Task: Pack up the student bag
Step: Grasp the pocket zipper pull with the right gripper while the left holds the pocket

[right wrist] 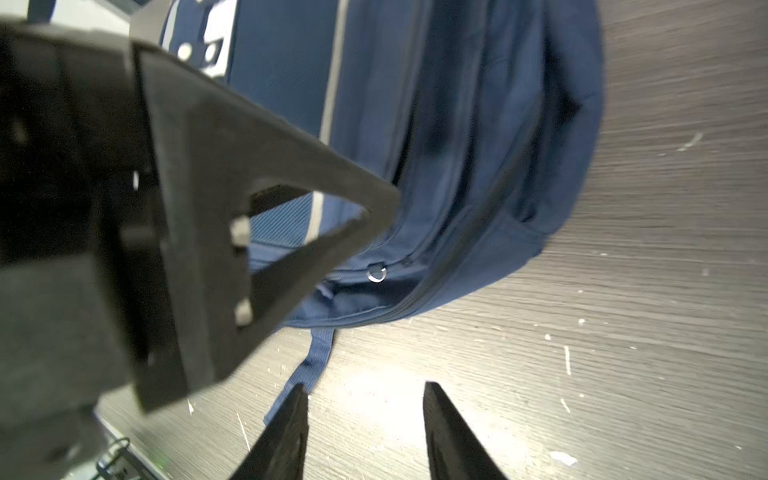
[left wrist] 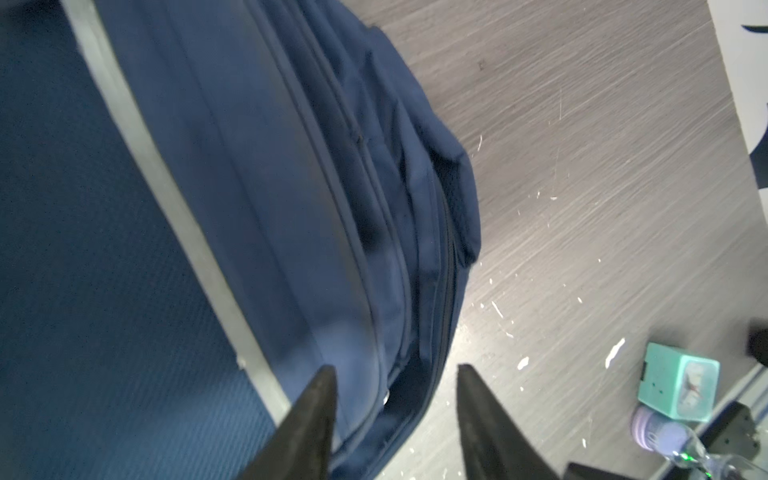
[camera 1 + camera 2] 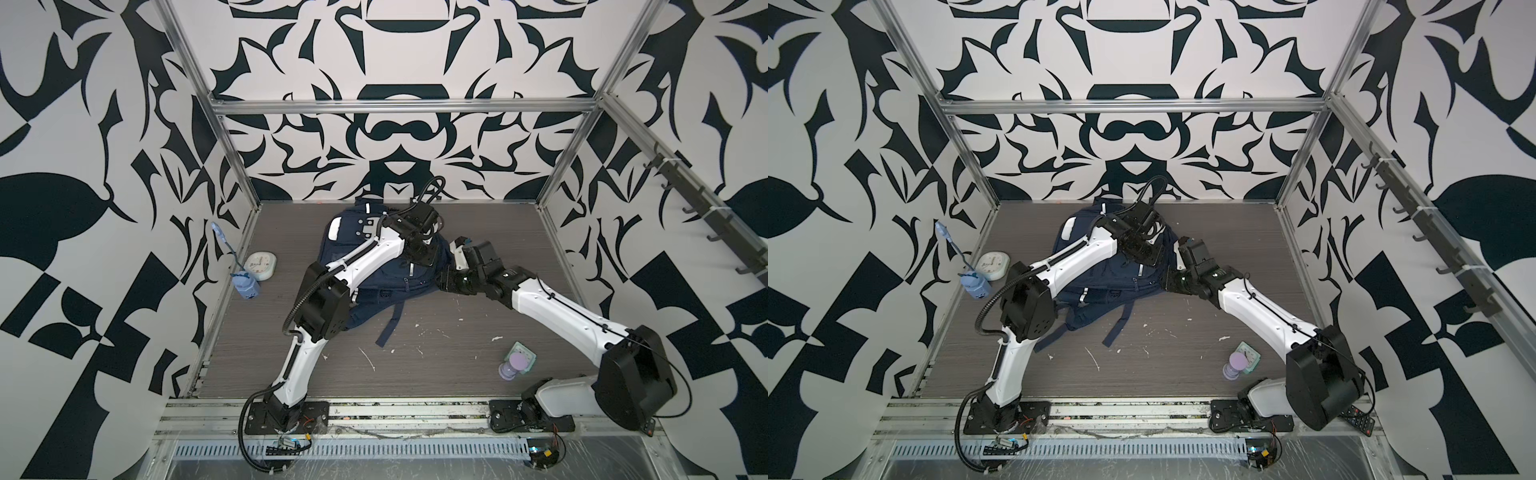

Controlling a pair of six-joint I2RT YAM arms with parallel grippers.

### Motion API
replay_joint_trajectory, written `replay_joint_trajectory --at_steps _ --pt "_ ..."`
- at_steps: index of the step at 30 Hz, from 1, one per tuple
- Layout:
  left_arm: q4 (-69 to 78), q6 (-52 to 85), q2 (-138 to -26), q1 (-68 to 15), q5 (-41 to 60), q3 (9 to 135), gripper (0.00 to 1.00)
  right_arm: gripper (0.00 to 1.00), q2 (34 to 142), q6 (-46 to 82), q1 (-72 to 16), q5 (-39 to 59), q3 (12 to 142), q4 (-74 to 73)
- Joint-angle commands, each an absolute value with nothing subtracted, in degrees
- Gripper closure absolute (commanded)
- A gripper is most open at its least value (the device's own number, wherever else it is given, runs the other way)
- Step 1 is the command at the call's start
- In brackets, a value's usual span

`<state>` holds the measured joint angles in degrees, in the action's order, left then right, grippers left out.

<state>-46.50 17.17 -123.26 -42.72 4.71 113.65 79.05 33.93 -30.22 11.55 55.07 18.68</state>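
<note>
Student bag [image 3: 384, 276] lies flat on the bench [image 3: 478, 232], toward the far middle, navy, with loose straps [image 3: 390, 326] trailing to the near side.

Far left, at the bench edge by the wall: a pale blue gadget [image 3: 248, 287] with a cable running up the wall. Just beside it is a white round clock [image 3: 261, 266]. Both are well apart from the bag.

The left arm reaches across the bag from the near left. Left claw [image 2: 395, 368] is released: fingers [image 2: 320, 415] stand apart over the bag's zipped side seam, gripping nothing. A grey reflective strip [image 2: 166, 195] runs along the panel beside it.

The right arm comes in from the near right, low at the bag's right edge. Right claw [image 1: 365, 384] is released too, with bare bench showing between its fingers and one strap end near one fingertip. A small metal ring [image 1: 376, 274] shows on the seam close to the left claw's tip.

Near right: a teal alarm clock [image 3: 523, 354], with a lilac bottle [image 3: 512, 369] touching or just beside it; which cannot be told.
</note>
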Motion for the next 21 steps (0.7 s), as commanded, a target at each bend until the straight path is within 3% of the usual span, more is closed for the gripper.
replay_joint_trajectory --at_steps 1,5,14,21 --pt "-43.87 18.06 -115.22 -39.98 6.57 107.21 0.45 0.54 80.41 31.82 -33.01 8.13 57.17 18.13" --pt "-39.64 19.72 -108.04 -36.30 9.77 97.92 0.42 0.55 82.56 31.60 -34.92 6.97 58.87 17.51" --pt "-30.06 23.11 -97.31 -31.87 12.76 81.18 0.18 0.52 85.65 29.93 -37.60 3.87 62.37 19.46" --pt "-23.46 27.10 -94.49 -30.58 15.18 72.68 0.07 0.49 87.06 28.78 -38.67 -0.02 62.79 21.94"
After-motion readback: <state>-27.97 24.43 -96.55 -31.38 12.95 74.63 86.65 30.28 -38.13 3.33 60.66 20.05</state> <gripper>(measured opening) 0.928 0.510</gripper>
